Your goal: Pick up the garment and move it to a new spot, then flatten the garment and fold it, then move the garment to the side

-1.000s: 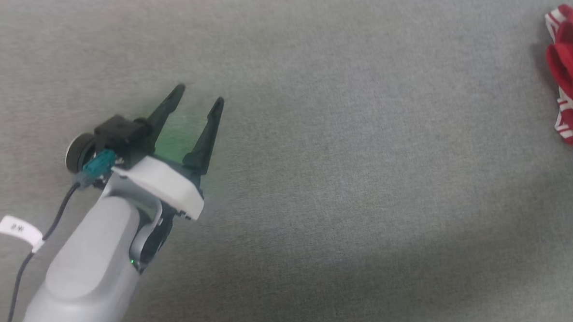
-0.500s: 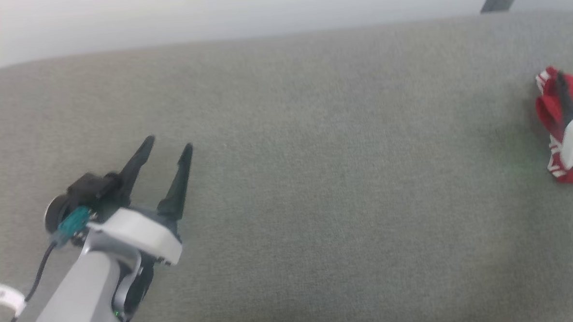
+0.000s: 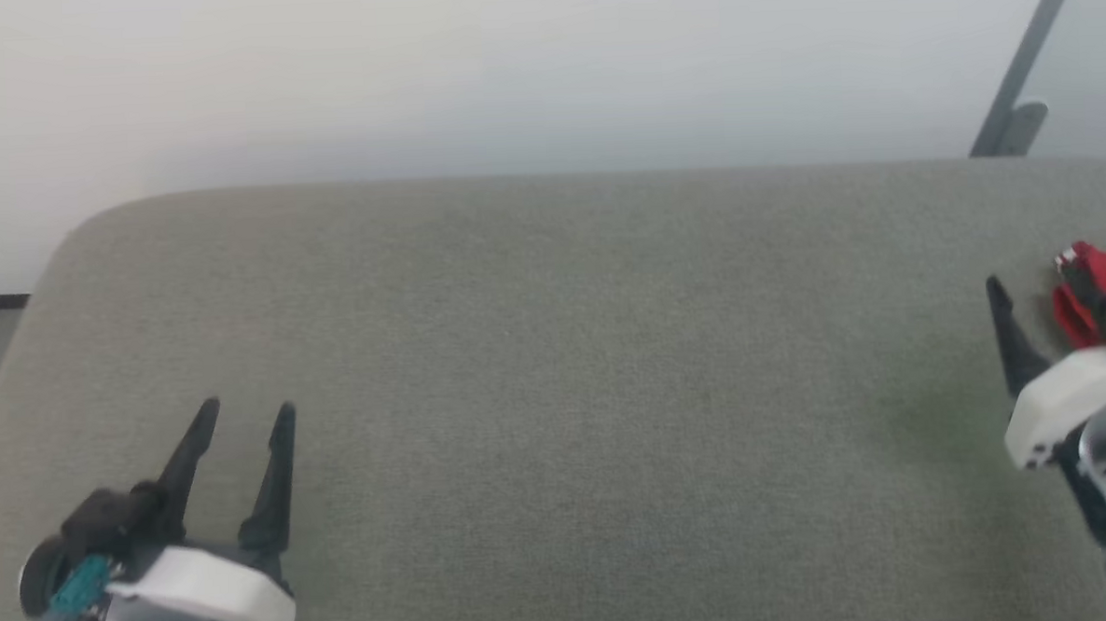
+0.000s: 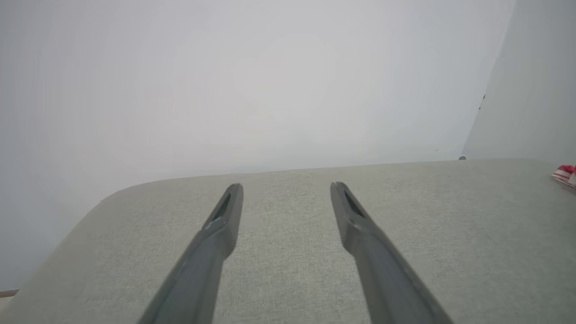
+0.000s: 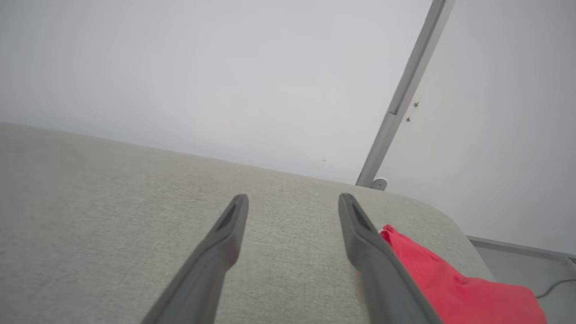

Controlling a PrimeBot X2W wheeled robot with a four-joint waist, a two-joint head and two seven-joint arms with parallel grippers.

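Since a second ago my head camera has tilted up, showing the far white wall. My left gripper and right gripper stand wide, empty. The garment lies bunched beside my right gripper at the grey fabric counter's right edge: awaiting pickup, or already set aside. A grey pole crosses the wall.

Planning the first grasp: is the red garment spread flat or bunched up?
Bunched up: the garment lies as a rumpled red mound at the right end of the grey cushion, not flat. Part is out of frame.
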